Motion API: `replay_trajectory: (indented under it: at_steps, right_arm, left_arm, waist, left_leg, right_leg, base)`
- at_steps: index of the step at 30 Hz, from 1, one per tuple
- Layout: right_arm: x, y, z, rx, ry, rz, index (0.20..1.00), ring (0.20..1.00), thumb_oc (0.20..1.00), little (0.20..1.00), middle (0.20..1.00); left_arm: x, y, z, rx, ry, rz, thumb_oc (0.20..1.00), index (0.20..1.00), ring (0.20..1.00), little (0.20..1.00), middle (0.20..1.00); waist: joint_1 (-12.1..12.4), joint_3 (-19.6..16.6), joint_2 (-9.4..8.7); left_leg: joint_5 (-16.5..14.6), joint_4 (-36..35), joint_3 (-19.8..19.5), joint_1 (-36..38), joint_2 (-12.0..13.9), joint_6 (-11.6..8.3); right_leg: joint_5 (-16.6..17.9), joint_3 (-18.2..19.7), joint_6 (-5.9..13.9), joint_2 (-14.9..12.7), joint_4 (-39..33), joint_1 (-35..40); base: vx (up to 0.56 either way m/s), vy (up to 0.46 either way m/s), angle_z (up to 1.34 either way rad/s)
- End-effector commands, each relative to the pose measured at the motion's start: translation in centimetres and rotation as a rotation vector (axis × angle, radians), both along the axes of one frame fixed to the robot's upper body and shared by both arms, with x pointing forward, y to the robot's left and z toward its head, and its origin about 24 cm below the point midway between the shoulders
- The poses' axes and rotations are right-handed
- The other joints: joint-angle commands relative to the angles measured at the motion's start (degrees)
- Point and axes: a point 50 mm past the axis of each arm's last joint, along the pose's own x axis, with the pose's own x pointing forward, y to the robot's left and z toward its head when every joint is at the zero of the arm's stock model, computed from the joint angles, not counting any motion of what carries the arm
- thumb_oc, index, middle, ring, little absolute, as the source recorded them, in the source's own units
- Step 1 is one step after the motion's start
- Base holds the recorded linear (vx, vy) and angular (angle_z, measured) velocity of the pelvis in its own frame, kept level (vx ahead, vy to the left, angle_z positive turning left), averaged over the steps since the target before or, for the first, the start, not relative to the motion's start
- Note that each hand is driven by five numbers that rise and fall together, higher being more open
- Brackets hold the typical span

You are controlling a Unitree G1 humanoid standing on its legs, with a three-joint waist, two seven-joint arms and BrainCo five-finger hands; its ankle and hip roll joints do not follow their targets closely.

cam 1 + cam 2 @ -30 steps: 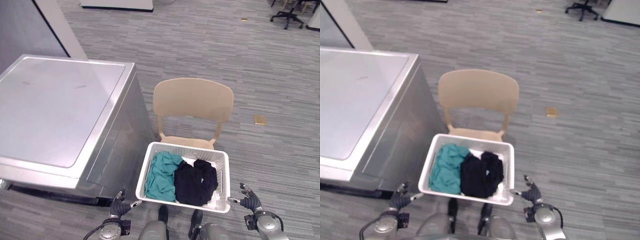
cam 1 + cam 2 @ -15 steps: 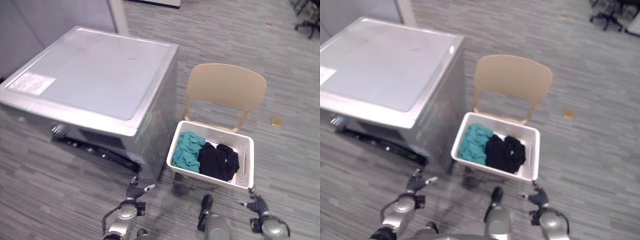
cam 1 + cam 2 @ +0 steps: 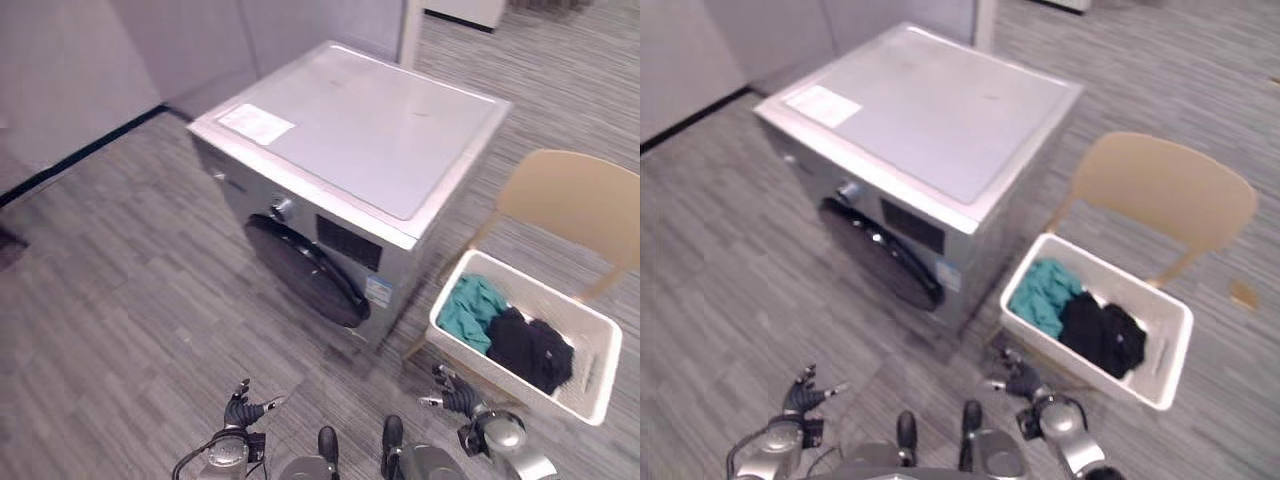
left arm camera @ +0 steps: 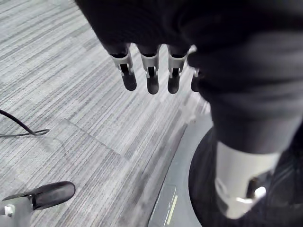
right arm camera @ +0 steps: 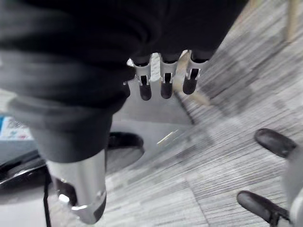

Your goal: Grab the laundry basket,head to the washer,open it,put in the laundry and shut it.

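Our basket (image 3: 596, 398) on the chair (image 3: 575, 200) holds teal (image 3: 468, 310) and black (image 3: 530, 345) laundry beside the closed washer (image 3: 345, 180); our left hand (image 3: 242, 411) and right hand (image 3: 458, 396) hang open-fingered, empty.

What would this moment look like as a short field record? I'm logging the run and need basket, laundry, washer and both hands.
basket: white laundry basket sits on the tan chair, right of the washer, held by neither hand
laundry: teal garment and black garment lie in the basket
washer: silver front-loader, dark round door closed
left hand: low over the grey floor, fingers straight, empty
right hand: low near the basket, fingers straight, empty
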Motion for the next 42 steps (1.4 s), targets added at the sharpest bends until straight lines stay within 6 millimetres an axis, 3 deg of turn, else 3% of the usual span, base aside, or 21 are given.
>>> replay_trajectory:
  at_steps: [1,6,7,9,16,27,29,32,33,35,36,37,39,41,42]
  right_arm:
    - [1.5,3.1,1.8,0.079,-0.109,0.09,1.0,1.0,1.0,1.0,1.0]
    - [4.2,3.9,4.7,0.059,-0.274,0.095,1.0,1.0,1.0,1.0,1.0]
    - [5.9,3.6,6.3,0.041,-0.363,0.053,1.0,1.0,1.0,1.0,1.0]
    - [7.2,3.2,7.9,0.048,-0.439,0.003,1.0,1.0,1.0,1.0,1.0]
    - [10.3,2.7,9.4,0.05,-0.476,-0.086,1.0,1.0,1.0,1.0,1.0]
    - [15.4,2.3,14.0,0.046,-0.586,-0.209,1.0,1.0,1.0,1.0,1.0]
    - [15.9,3.5,14.9,0.074,-0.599,-0.163,1.0,1.0,1.0,1.0,1.0]
    - [14.5,11.4,17.5,0.243,-0.668,0.14,1.0,1.0,1.0,1.0,1.0]
    - [14.5,11.4,17.5,0.243,-0.668,0.14,1.0,1.0,1.0,1.0,1.0]
    - [12.7,16.8,20.0,0.368,-0.71,0.357,1.0,1.0,1.0,1.0,1.0]
    - [11.3,20.4,22.7,0.501,-0.739,0.494,1.0,1.0,1.0,1.0,1.0]
    - [10.7,22.0,24.7,0.572,-0.765,0.55,1.0,1.0,1.0,1.0,1.0]
    - [10.2,23.2,28.4,0.694,-0.849,0.556,1.0,1.0,1.0,1.0,1.0]
    - [10.7,22.9,29.9,0.71,-0.899,0.527,1.0,1.0,1.0,1.0,1.0]
    - [10.8,22.8,30.0,0.709,-0.903,0.525,1.0,1.0,1.0,1.0,1.0]
  left_arm:
    - [1.8,0.6,1.1,0.041,-0.073,-0.021,1.0,1.0,1.0,1.0,1.0]
    - [1.2,0.7,0.9,0.05,-0.068,-0.013,1.0,1.0,1.0,1.0,1.0]
    - [1.2,0.7,1.0,0.051,-0.076,-0.001,1.0,1.0,1.0,1.0,1.0]
    - [1.1,1.0,1.1,0.051,-0.083,0.017,1.0,1.0,1.0,1.0,1.0]
    - [1.1,1.2,1.3,0.051,-0.092,-0.006,1.0,1.0,1.0,1.0,1.0]
    - [3.5,0.8,2.8,0.028,-0.206,0.007,1.0,1.0,1.0,1.0,1.0]
    - [4.3,1.0,3.3,0.033,-0.232,0.006,1.0,1.0,1.0,1.0,1.0]
    - [5.4,0.8,3.9,0.04,-0.257,0.0,1.0,1.0,1.0,1.0,1.0]
    - [5.4,0.8,3.9,0.04,-0.257,0.0,1.0,1.0,1.0,1.0,1.0]
    - [6.1,0.6,4.0,0.057,-0.254,-0.027,1.0,1.0,1.0,1.0,1.0]
    - [6.7,0.1,4.2,0.068,-0.26,-0.066,1.0,1.0,1.0,1.0,1.0]
    - [7.1,-0.1,4.3,0.069,-0.263,-0.082,1.0,1.0,1.0,1.0,1.0]
    - [8.0,-0.2,4.8,0.083,-0.285,-0.106,1.0,1.0,1.0,1.0,1.0]
    - [8.2,0.0,5.0,0.089,-0.295,-0.096,1.0,1.0,1.0,1.0,1.0]
    - [8.3,0.0,5.0,0.089,-0.298,-0.099,1.0,1.0,1.0,1.0,1.0]
  waist:
    - [1.2,0.0,-3.21]
    - [3.1,0.1,-2.82]
    - [3.9,0.4,-2.64]
    - [4.7,0.9,-2.52]
    - [8.4,2.9,-1.92]
    - [12.8,7.4,-0.15]
    - [13.7,8.3,-0.39]
    - [16.2,9.6,-1.39]
    - [16.2,9.7,-1.39]
    - [18.2,10.0,-1.86]
    - [20.0,9.8,-2.16]
    - [21.2,9.7,-2.3]
    - [23.0,9.6,-2.1]
    - [24.1,8.8,-1.96]
    - [24.1,9.1,-1.83]
  left_leg:
    - [-7.1,4.1,-2.0,1.8,-1.7,-0.12]
    - [-6.9,3.5,-4.0,1.6,-2.2,0.05]
    - [-6.6,3.4,-4.7,0.8,-2.4,0.19]
    - [-6.3,3.3,-5.3,-0.1,-2.7,0.3]
    - [-4.9,3.1,-7.0,-4.9,-3.3,0.6]
    - [-2.4,4.3,-9.0,-13.6,-4.5,0.26]
    - [-2.3,4.6,-9.4,-14.4,-4.6,0.15]
    - [-2.5,5.7,-11.0,-15.0,-4.9,0.08]
    - [-2.5,5.7,-11.0,-15.0,-5.0,0.08]
    - [-2.5,6.2,-12.7,-15.3,-5.4,0.03]
    - [-2.5,6.3,-14.7,-15.8,-5.9,-0.16]
    - [-2.4,6.7,-15.8,-16.3,-6.3,-0.34]
    - [-1.8,6.7,-17.8,-17.2,-6.9,-0.79]
    - [-2.6,5.4,-18.8,-16.7,-6.4,-1.45]
    - [-1.0,5.6,-18.9,-17.5,-7.0,-1.2]
  right_leg:
    - [1.7,1.0,4.18,-3.9,-4.8,3.0]
    - [1.5,-0.7,4.27,-4.2,-6.1,4.3]
    - [1.6,-1.1,4.33,-4.3,-6.4,4.0]
    - [1.9,-1.5,4.44,-4.5,-6.8,3.5]
    - [3.6,-2.9,4.99,-5.4,-8.0,0.2]
    - [5.5,-4.3,5.43,-7.2,-6.5,-7.2]
    - [5.5,-4.7,5.51,-7.4,-6.2,-7.8]
    - [5.2,-5.7,5.65,-7.8,-5.9,-7.4]
    - [5.2,-5.8,5.64,-7.8,-5.9,-7.3]
    - [4.8,-7.3,5.61,-8.1,-5.8,-6.7]
    - [4.2,-9.0,5.56,-8.4,-5.4,-6.2]
    - [4.0,-9.8,5.43,-8.5,-5.2,-6.0]
    - [3.4,-11.4,5.22,-8.5,-4.8,-5.9]
    - [1.7,-11.6,5.3,-7.6,-4.9,-5.3]
    - [3.1,-12.3,5.15,-8.2,-4.9,-5.9]
  base:
    - [0.11,0.023,0.46]
    - [0.05,0.037,0.43]
    - [-0.03,0.046,0.32]
    - [-0.05,0.053,0.3]
    - [-0.09,0.026,0.16]
    - [-0.1,0.047,0.09]
    - [-0.04,0.027,0.21]
    - [-0.01,-0.003,0.19]
    - [0.02,-0.041,0.1]
    - [0.06,-0.111,0.23]
    - [0.11,-0.158,0.41]
    - [0.13,-0.159,0.48]
    - [0.1,-0.096,0.63]
    - [0.11,-0.062,0.83]
    - [0.17,-0.055,1.34]
